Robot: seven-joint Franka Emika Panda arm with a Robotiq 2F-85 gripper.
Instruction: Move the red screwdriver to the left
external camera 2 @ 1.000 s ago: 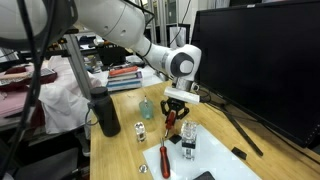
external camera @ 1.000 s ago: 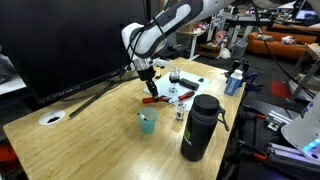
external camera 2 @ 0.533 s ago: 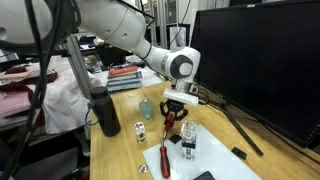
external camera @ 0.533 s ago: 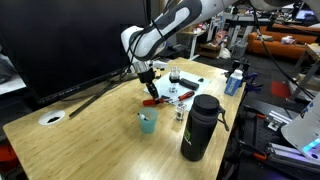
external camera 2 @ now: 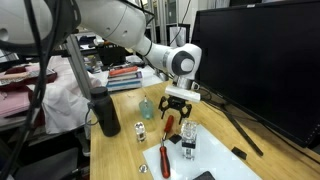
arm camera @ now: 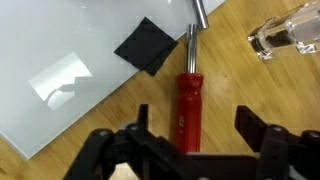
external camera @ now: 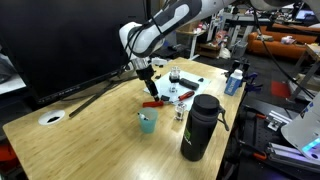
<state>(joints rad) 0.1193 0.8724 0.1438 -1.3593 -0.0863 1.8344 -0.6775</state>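
Observation:
The red screwdriver (arm camera: pixel 187 105) lies flat on the wooden table, its metal shaft pointing away from me in the wrist view. My gripper (arm camera: pixel 195 125) is open just above it, one finger on each side of the red handle, neither touching it. In both exterior views the gripper (external camera: pixel 148 80) (external camera 2: pixel 175 108) hangs close over the screwdriver (external camera: pixel 153 101) (external camera 2: pixel 168 123), in front of the big monitor.
A teal cup (external camera: pixel 148 122) and a tall black bottle (external camera: pixel 200 127) stand nearby. A small black square (arm camera: pixel 147 45) and a clear glass item (arm camera: pixel 290 35) lie past the screwdriver. Another red-handled tool (external camera 2: pixel 165 160) lies nearer the table edge. The monitor (external camera 2: pixel 260 60) stands behind.
The jaws were shut on the red handle and have now sprung apart, leaving the screwdriver on the table. The arm has barely moved.

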